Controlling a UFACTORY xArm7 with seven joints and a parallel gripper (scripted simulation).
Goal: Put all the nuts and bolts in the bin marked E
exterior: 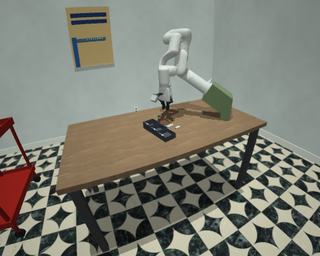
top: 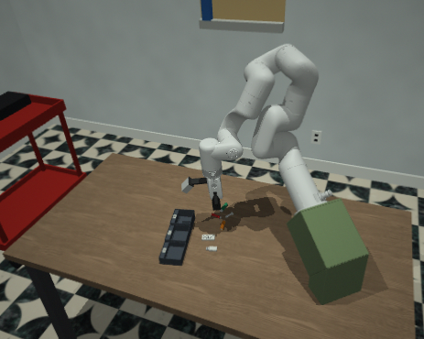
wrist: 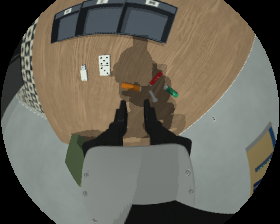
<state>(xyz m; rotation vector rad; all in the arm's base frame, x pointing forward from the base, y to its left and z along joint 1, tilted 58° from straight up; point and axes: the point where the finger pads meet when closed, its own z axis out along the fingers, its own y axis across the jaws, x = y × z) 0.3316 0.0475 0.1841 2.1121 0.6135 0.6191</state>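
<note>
A grey bolt lies on the table between the orange, red and green things. The dark tray of three bins stands on the table; its small white labels are too small to read, so I cannot tell which bin is E. I see nothing in the bins. My gripper is partly open and empty, with a gap between its two black fingers. It hangs above the table near the bolt. No nut can be made out.
An orange thing, a red thing and a green thing lie around the bolt. A white domino and a small white bottle-like thing lie between them and the table's front.
</note>
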